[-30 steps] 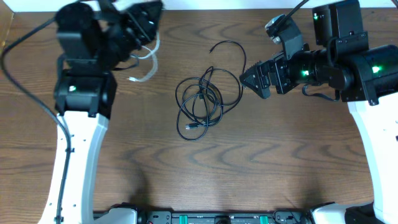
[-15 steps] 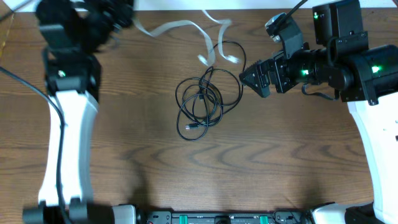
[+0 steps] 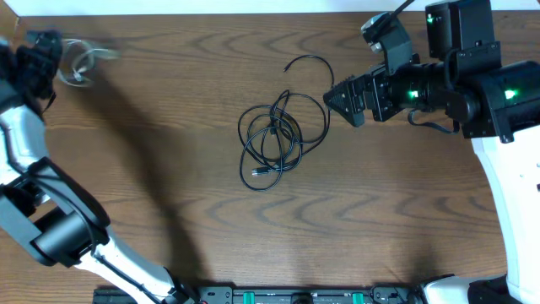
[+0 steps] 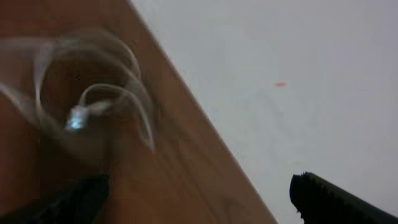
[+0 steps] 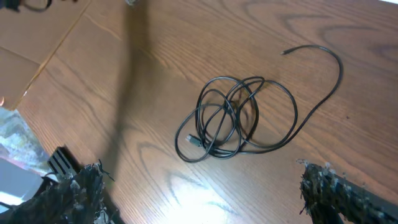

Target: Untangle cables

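Observation:
The white cable (image 3: 81,62) shows as a blurred loop at the table's far left corner. My left gripper (image 3: 47,51) is just left of it. In the left wrist view this cable (image 4: 93,102) curls ahead of the open left gripper (image 4: 199,208), and nothing lies between the fingers (image 4: 329,199). The black cables (image 3: 274,139) lie tangled in a loose coil at mid-table, with one free end arcing toward the far edge. My right gripper (image 3: 342,101) hovers open just right of the coil. In the right wrist view the black cables (image 5: 239,121) lie ahead of the open right gripper (image 5: 208,196).
The table's far edge (image 4: 205,134) runs right beside the white cable, with a pale surface beyond. The left arm's white link (image 3: 110,253) crosses the front left of the table. A dark rail (image 3: 295,295) lines the front edge.
The left arm swung from the top middle to the far left corner, carrying the white cable clear of the black coil, and its jaws opened. The right arm stayed put.

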Controlling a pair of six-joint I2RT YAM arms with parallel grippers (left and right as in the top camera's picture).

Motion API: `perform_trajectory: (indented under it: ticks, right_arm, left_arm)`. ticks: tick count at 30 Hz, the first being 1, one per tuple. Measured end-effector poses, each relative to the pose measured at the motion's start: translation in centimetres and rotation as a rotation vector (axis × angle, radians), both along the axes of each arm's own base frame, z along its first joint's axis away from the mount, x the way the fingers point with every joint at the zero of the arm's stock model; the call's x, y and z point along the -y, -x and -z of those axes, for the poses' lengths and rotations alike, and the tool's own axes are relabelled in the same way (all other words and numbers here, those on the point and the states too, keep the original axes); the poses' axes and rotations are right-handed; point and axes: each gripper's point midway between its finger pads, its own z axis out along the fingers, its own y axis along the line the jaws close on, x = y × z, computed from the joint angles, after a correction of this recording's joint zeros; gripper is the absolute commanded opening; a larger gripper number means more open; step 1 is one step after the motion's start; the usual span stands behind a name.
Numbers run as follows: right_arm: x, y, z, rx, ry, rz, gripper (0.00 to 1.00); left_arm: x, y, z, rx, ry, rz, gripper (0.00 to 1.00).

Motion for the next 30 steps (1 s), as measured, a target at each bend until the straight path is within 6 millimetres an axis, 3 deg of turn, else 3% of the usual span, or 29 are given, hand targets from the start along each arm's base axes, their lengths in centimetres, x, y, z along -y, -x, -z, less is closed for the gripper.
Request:
perform_trajectory:
  ticks: [9, 15, 21, 30]
  right_arm:
    - [0.1, 0.4, 0.3, -0.043, -0.008, 0.018, 0.99]
    - [0.2, 1.0, 0.7, -0.074, -0.003, 0.018, 0.99]
    - [0.3, 1.3, 1.0, -0.096, 0.003, 0.02, 0.99]
    - [0.8, 1.1, 1.5, -0.098, 0.033, 0.043, 0.99]
  left_arm:
    - [0.8, 4.7, -0.4, -0.181, -0.056, -0.011, 0.98]
    - [3.9, 7.2, -1.7, -0.292, -0.119, 0.038, 0.98]
    - [10.9, 8.3, 0.5, -0.442, -0.033, 0.194, 0.98]
    - [24.3, 9.1, 2.6, -0.602, -0.002, 0.496, 0.98]
